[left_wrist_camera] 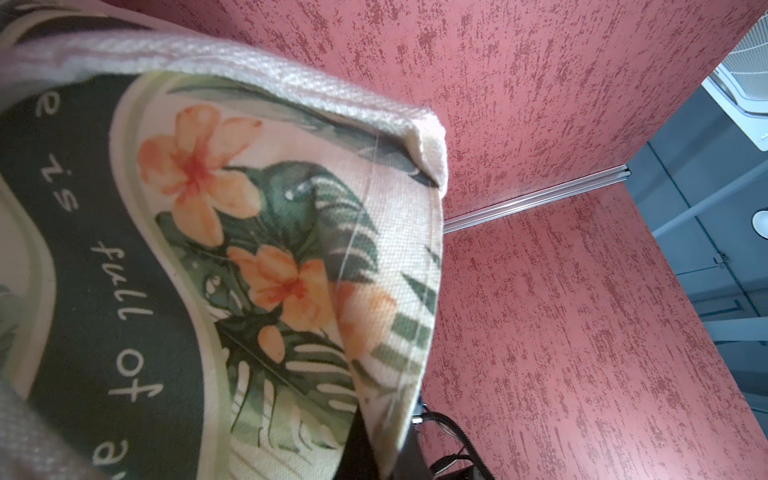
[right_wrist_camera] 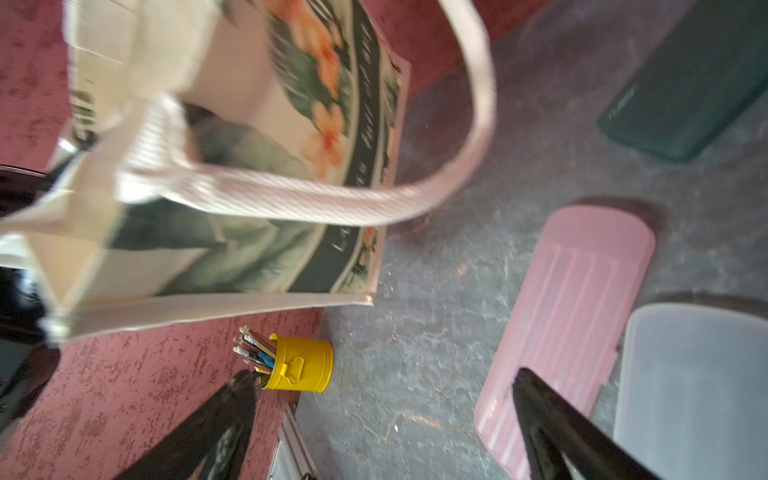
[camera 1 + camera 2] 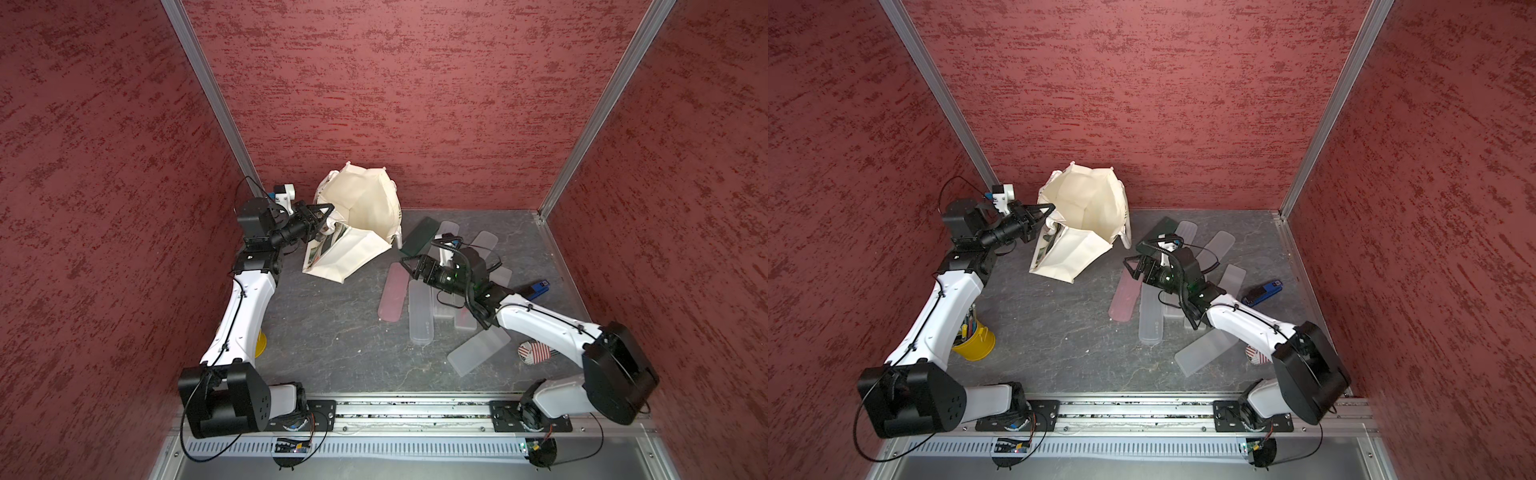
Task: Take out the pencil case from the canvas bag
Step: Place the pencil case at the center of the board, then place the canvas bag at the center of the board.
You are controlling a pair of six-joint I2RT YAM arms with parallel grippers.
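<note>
A: The left claw (image 3: 328,208)?
B: Clamped on the canvas bag (image 3: 361,208) at its rim; the bag's mouth gapes upward beyond it.
A: The right claw (image 3: 409,268)?
B: Spread, empty. The pink pencil case (image 3: 392,297) lies flat just beneath, long axis toward the front rail (image 3: 411,409).

Canvas bag (image 1: 299,232): white script on the dark green band (image 1: 95,257) of its print, left wrist view, reads "…e is full of a…"; both ends are cut off by folds and the frame edge. Right wrist view: script on that band (image 2: 370,104) too blurred to read. Dark green pencil case (image 2: 685,83): faint embossed mark near one end, illegible. Blue stapler (image 3: 539,287): small white label, too small to read.
</note>
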